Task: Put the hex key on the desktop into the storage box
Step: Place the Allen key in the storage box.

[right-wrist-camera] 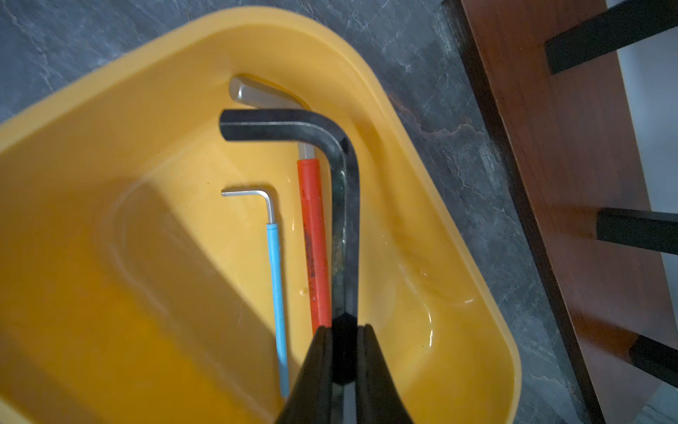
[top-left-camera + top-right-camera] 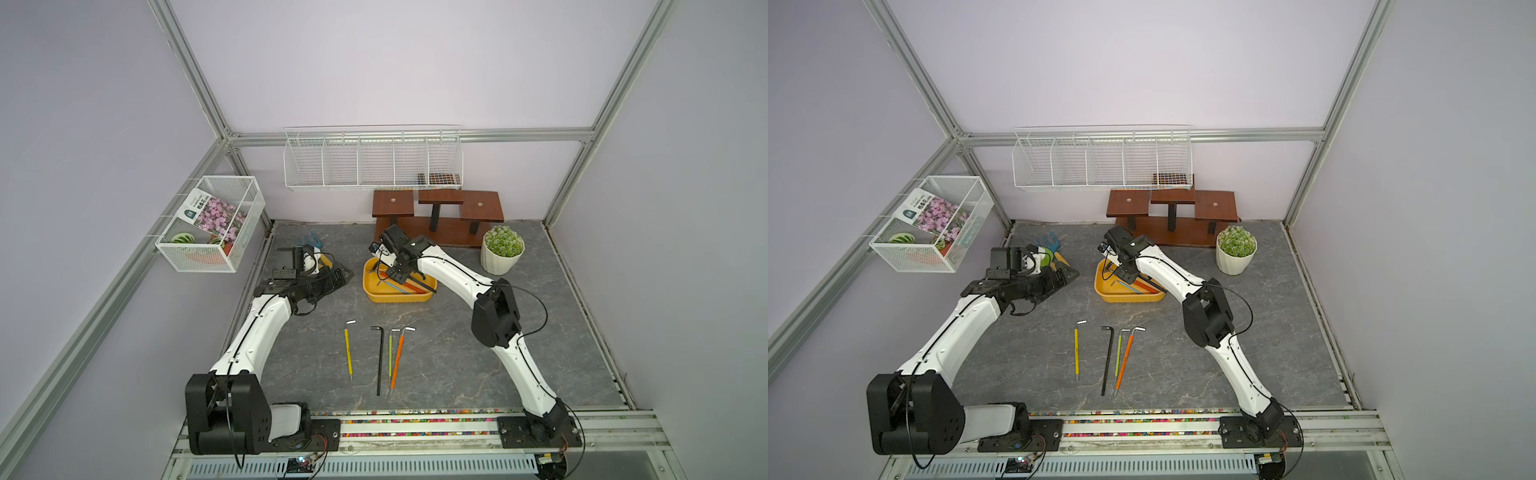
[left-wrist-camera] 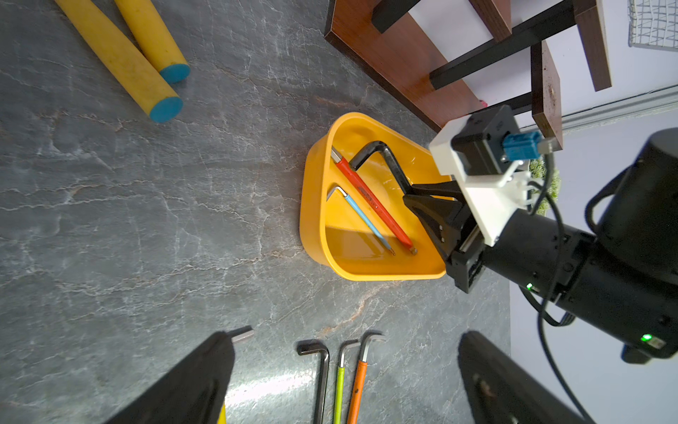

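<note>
Right fingers (image 1: 319, 367) pinched tight on the big black hex key (image 1: 345, 220), inside the yellow storage box (image 1: 110, 121) beside the red key (image 1: 312, 227) and blue key (image 1: 274, 264); whether it touches the bottom is unclear. Left fingers (image 3: 198, 374) spread wide, empty. Four more keys (image 2: 380, 361) on the bench (image 3: 146, 220).

Both top views look steeply down on the whole tabletop (image 2: 457, 353); the left wrist view faces the storage box (image 3: 312, 220) from well apart; the right wrist view looks into it, close.
</note>
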Controlling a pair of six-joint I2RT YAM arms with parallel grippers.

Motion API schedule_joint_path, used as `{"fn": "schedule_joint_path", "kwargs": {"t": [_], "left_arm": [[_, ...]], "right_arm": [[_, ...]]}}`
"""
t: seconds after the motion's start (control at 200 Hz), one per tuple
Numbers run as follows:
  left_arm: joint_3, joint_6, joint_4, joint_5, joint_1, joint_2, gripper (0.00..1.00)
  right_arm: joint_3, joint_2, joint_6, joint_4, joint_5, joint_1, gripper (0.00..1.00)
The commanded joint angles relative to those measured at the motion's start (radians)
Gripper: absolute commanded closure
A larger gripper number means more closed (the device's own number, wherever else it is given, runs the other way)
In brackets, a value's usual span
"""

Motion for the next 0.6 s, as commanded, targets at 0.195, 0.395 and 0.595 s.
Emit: {"fn": "schedule_joint_path", "kwargs": {"t": [0.195, 0.395, 0.595], "left_arm": [[-0.012, -0.008, 0.014, 0.014, 0.004, 0.015, 0.0], [-0.015, -0.009, 0.014, 0.012, 0.004, 0.011, 0.0], [-0.019, -0.011, 0.016, 0.012, 0.004, 0.013, 0.0]], "right_arm": [[0.009, 0.007, 0.107, 0.025, -0.061, -0.001, 0.76], [-0.064, -0.07, 0.157, 0.071, -0.093, -0.001, 0.57], [-0.126, -0.173, 0.236, 0.097, -0.084, 0.0, 0.49]]}}
